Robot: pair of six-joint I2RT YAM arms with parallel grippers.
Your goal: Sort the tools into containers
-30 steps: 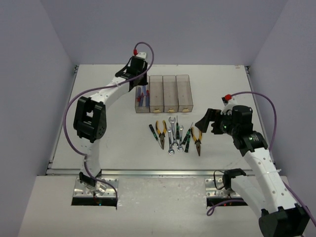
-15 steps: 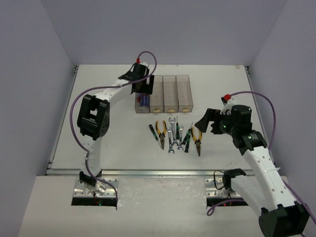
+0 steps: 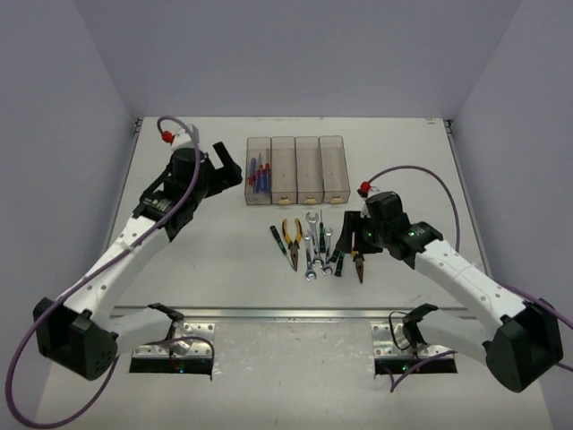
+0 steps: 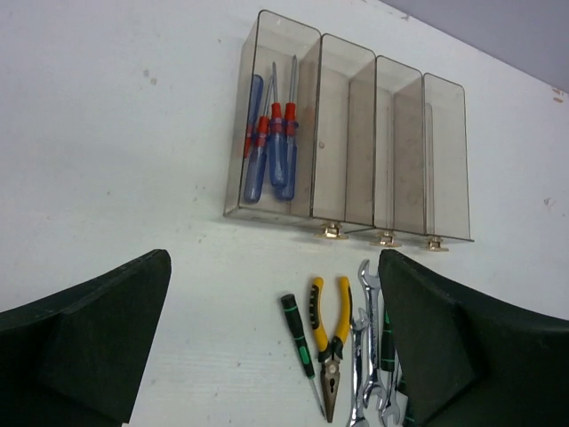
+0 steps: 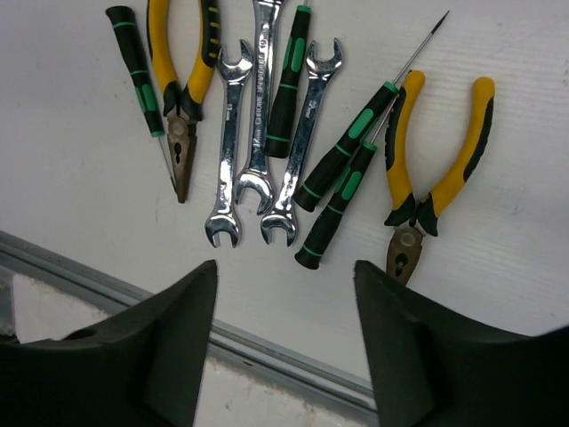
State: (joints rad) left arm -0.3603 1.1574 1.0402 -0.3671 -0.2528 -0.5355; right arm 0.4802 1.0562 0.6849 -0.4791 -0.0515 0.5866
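The containers [image 3: 296, 170] [image 4: 356, 142] are a row of clear smoky bins at the back of the table. Red-and-blue screwdrivers [image 3: 259, 172] [image 4: 271, 142] lie in the leftmost bin. My left gripper [image 3: 228, 166] [image 4: 276, 356] hangs open and empty, left of the bins. The other tools lie in a cluster in front: two yellow-handled pliers [image 3: 292, 237] [image 5: 436, 169], silver wrenches [image 3: 313, 242] [image 5: 258, 133] and green-and-black screwdrivers [image 3: 283, 246] [image 5: 342, 178]. My right gripper [image 3: 356, 240] [image 5: 284, 294] hovers open over the cluster's right side, holding nothing and partly hiding the right pliers from above.
The other bins [image 4: 400, 151] look empty, with small brass tabs [image 4: 384, 237] at their near ends. A metal rail [image 5: 267, 342] marks the table's near edge just in front of the tools. Grey walls close in the table on three sides.
My left gripper opened over the leftmost bin, left a screwdriver there and swung back to the left. My right arm moved left and down over the tool cluster, and its jaws narrowed.
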